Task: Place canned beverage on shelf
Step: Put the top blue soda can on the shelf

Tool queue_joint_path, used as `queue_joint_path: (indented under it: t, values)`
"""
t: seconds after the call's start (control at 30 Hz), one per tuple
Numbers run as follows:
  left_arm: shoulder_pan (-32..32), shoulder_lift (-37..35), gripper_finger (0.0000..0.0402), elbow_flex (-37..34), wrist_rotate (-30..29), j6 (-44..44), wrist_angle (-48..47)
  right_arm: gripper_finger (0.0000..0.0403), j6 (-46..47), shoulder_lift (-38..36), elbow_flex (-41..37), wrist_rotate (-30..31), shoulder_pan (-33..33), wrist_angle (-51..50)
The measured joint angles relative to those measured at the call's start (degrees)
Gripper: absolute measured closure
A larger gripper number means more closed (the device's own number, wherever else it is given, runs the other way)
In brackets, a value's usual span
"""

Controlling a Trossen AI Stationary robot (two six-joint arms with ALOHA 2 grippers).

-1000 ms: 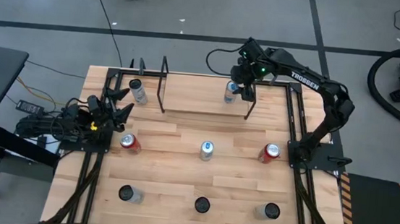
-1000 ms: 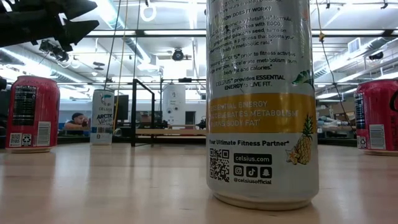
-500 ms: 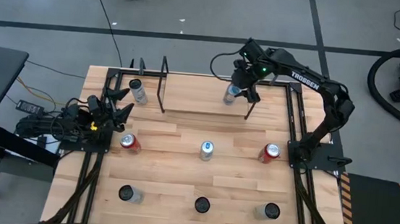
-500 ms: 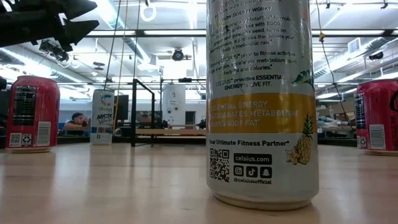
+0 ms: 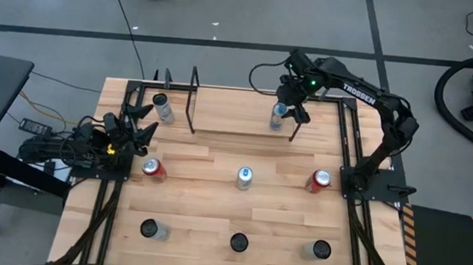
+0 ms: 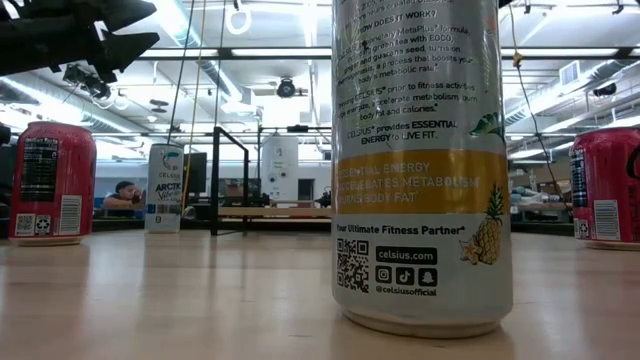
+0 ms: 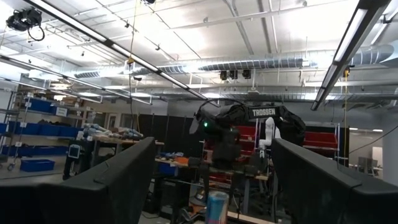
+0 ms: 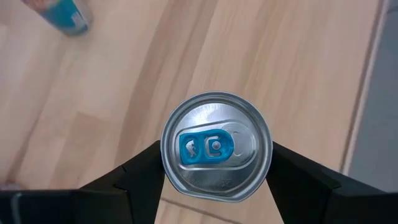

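A can [image 5: 278,115] with a blue tab is held upright in the right gripper [image 5: 285,109], over the right end of the shelf [image 5: 221,114]. In the right wrist view the can's lid [image 8: 216,145] is seen end-on, with one dark finger [image 8: 140,171] pressed to each side of the rim; the jaws are clenched on the can. Whether its base is already seated on the shelf board cannot be told from the high view.

The left gripper [image 5: 138,124] is parked at the left edge of the table [image 5: 206,190], fingers spread apart and holding nothing.

Risks judged from this state:
- The can is very near the shelf's right end frame [image 5: 294,125]. If it is released there, or nudged sideways, a strike on the black rods or a tip off the board's end is possible.
- If the base is not flat on the board at release, a drop and a topple are likely; a tall narrow can is judged easy to upset.
- The grip is taken high, at the rim. A slight tilt of the wrist could be passed to the can as a lean.
- On retreat, a finger dragged along the rim could pull the can over.

Other cans standing on the table, including the red can [image 5: 321,181] and the centre can [image 5: 244,178], are well apart from the shelf and are judged not at risk.
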Motion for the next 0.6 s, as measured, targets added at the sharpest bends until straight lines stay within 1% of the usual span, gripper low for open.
queue_joint_path:
  t: [0.07, 0.17, 0.37, 0.6]
  values:
    - [0.0, 0.0, 0.0081, 0.0, 0.0, 0.0, 0.0, 0.0146, 0.1, 0.1, -0.7, 1.1, 0.1, 1.4]
    - [0.0, 0.0, 0.0081, 0.0, 0.0, 0.0, 0.0, 0.0146, 1.0, 0.4, -0.6, 1.0, 0.1, 2.2]
    - [0.0, 0.0, 0.0081, 0.0, 0.0, 0.0, 0.0, 0.0144, 6.4, 0.6, -0.8, 1.2, 0.0, 4.8]
    - [0.0, 0.0, 0.0081, 0.0, 0.0, 0.0, 0.0, 0.0127, 6.7, 0.6, -0.8, 1.4, 0.1, 4.7]
